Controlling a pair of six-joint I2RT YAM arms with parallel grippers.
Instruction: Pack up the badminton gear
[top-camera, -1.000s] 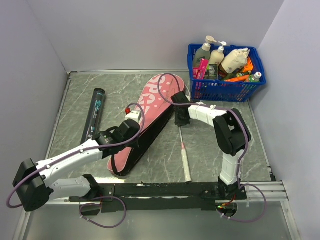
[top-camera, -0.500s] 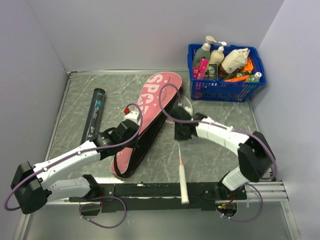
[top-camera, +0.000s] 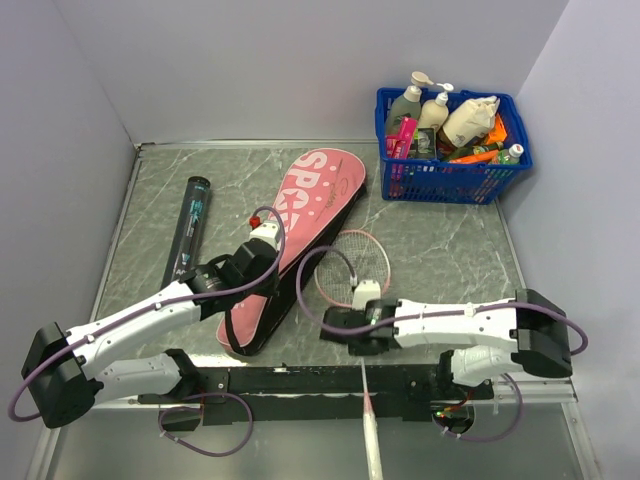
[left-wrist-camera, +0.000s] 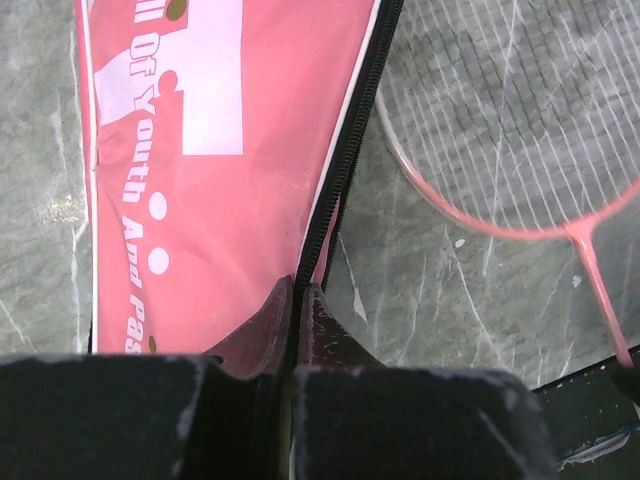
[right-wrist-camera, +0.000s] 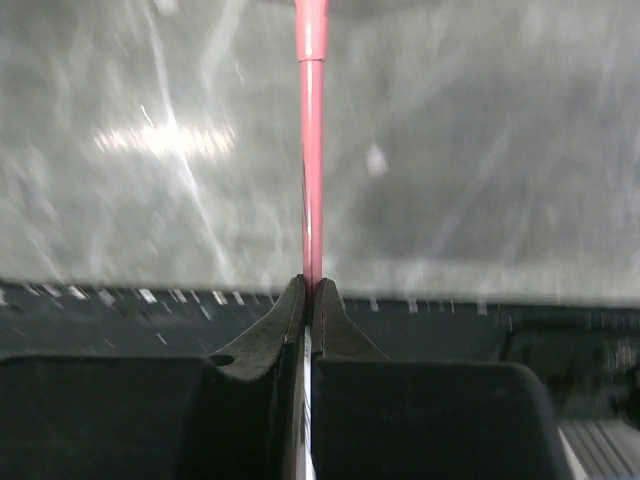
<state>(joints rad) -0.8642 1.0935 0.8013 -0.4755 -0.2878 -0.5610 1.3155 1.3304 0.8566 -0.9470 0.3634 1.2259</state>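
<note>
One racket (top-camera: 352, 266) in plain sight and not yet packed: head flat on the desk (top-camera: 440, 250) just right of the long pink cover (top-camera: 305, 225), thin pink shaft pinched in the right gripper (right-wrist-camera: 309, 290) with jaws closed tight on it, white handle poking out past the near edge. Same narrow clamp for the left gripper (left-wrist-camera: 298, 300), nipping the unzipped right-hand edge of the cover toward its near end, apparently to hold the mouth ready for loading. Judged early in the job: cover open along the zip, dark lining showing, nothing visibly inside; second racket perhaps within, impossible to tell. No shuttlecocks seen anywhere. Slim black tube (top-camera: 191, 225) lying apart at the left of the desk, untouched, contents hidden. Left to do, by the look of it: slide the racket into the cover, stow the tube and any shuttlecocks, zip up. Blue basket (top-camera: 455, 178) at the far right corner, crammed with bottles, a cloth bag and bright odds and ends; no part of this job.
</note>
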